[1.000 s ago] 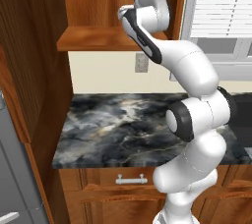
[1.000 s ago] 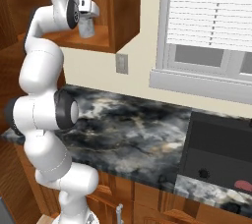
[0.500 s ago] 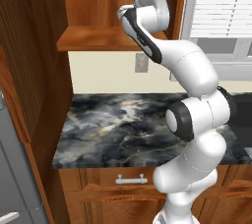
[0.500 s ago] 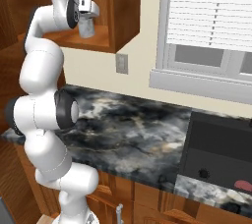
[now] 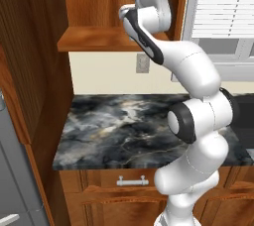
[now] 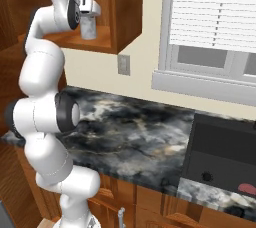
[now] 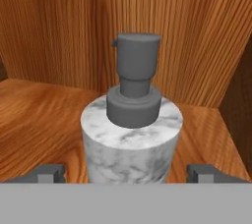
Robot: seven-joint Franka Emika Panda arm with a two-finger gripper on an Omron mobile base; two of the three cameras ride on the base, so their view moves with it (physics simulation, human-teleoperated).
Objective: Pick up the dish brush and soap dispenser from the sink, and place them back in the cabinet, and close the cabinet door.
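**On the cabinet shelf: soap dispenser upright between spread jaws**

At the far left of the left base view, the cabinet door (image 5: 22, 61) stands swung open, its reddish-brown panel edge-on to the camera. Right of it, the cabinet (image 5: 94, 39) shows its wooden shelf floor, with the arm reaching up to that shelf. Below lies the grey-black marbled countertop (image 5: 124, 121).

From the right base view, the gripper (image 6: 91, 8) is level with the shelf, and the soap dispenser (image 6: 89, 26) stands upright on the wood just beneath and beside it, near the shelf's front edge. Further right comes a wall outlet (image 6: 123, 64), then a window with white blinds (image 6: 215, 12). At the lower right the black sink (image 6: 220, 157) is set into the counter, and the reddish-pink head of the dish brush (image 6: 247, 188) lies at its near right corner, well apart from the bottle.

Seen from the hand, the marbled white bottle with its dark grey pump top sits centred on the shelf. One dark fingertip (image 7: 47, 173) stands to its left and the other to its right, each clear of the bottle's sides: the jaws are spread wide and pinch nothing.
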